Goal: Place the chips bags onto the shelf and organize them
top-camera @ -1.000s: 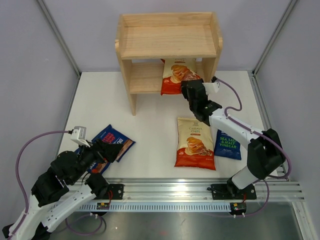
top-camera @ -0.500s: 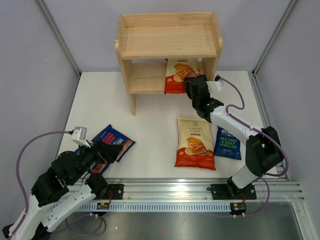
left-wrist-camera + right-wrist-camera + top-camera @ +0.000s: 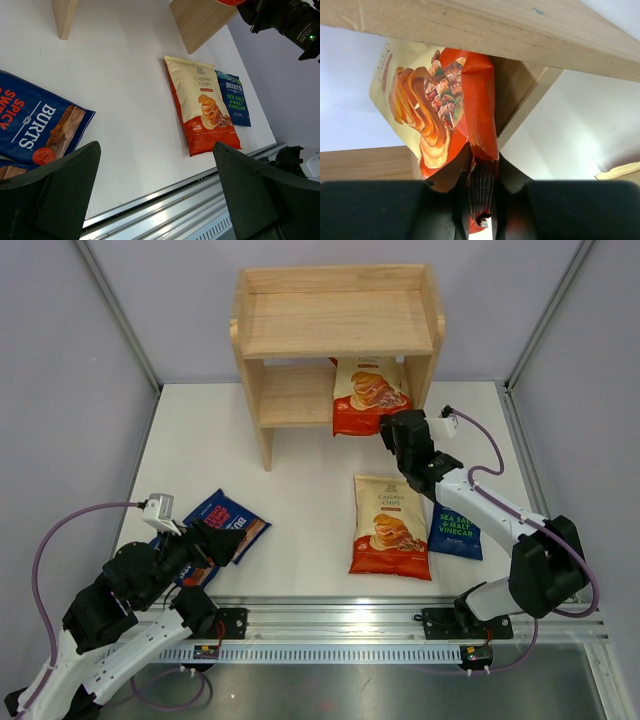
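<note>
At the back of the white table (image 3: 300, 470) stands the wooden shelf (image 3: 338, 325), a two-tier unit with side panels and a rim around the top. The gripped Cassava bag (image 3: 366, 395), cream and red-orange, reaches into the lower tier at its right end, close to the right side panel. Its lower part sticks out past the shelf front. The right gripper (image 3: 482, 200) pinches this bag's crimped bottom seam, with both fingers pressed tight against it. Whether the bag rests on the lower board cannot be told.

Nearer the arms, the loose Cassava bag (image 3: 390, 526) lies flat on the table, face up. The green-lettered Burts bag (image 3: 458, 530) lies just beside it on the right, and their edges appear to touch.

On the left side, a red-accented Burts bag (image 3: 232, 522) lies flat, with a second blue bag (image 3: 160, 540) partly hidden under the arm. The left gripper (image 3: 157, 200) hovers above them, spread wide and holding nothing.
</note>
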Controlling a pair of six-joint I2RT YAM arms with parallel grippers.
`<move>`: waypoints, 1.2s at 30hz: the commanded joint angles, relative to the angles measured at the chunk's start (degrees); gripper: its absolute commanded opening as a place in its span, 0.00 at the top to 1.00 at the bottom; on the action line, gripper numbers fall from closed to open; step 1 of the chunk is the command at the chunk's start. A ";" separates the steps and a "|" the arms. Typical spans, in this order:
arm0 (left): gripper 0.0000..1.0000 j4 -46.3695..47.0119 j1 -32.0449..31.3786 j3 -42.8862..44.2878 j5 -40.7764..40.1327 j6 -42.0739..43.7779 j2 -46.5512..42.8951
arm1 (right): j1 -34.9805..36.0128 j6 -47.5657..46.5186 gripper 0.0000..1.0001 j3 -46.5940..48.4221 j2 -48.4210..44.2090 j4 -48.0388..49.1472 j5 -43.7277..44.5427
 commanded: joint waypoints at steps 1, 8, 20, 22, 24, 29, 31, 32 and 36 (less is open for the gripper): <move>0.01 1.81 -0.23 0.93 -0.16 0.26 -0.09 | -0.53 0.05 0.79 -0.68 -2.30 0.63 3.66; 0.01 1.72 -0.23 0.75 -0.42 0.18 -0.01 | -0.36 3.66 0.85 -1.39 -1.69 1.70 7.01; 0.01 1.11 -0.23 0.93 -0.25 0.18 -0.10 | -1.76 -0.38 0.81 4.16 2.10 0.39 4.11; 0.01 1.55 -0.23 0.84 -0.16 0.26 0.17 | -2.11 -0.56 0.78 2.40 0.35 0.21 4.81; 0.01 1.72 -0.15 0.75 0.02 0.26 0.43 | -2.29 -1.17 0.73 0.82 -0.80 -0.05 4.81; 0.01 2.60 -0.23 0.31 0.37 0.18 1.31 | -2.55 -4.42 0.43 0.02 -3.70 -1.88 2.97; 0.01 2.69 -0.23 0.14 0.37 0.09 1.57 | -2.73 -5.83 0.37 -0.94 -5.45 -2.07 1.30; 0.01 2.69 -0.23 0.13 0.28 0.09 1.75 | -2.64 -6.36 0.32 -1.47 -6.16 -2.16 0.16; 0.01 2.34 -0.23 0.66 -0.25 0.18 2.45 | -2.73 -11.79 0.23 -4.80 -10.29 -2.51 -3.09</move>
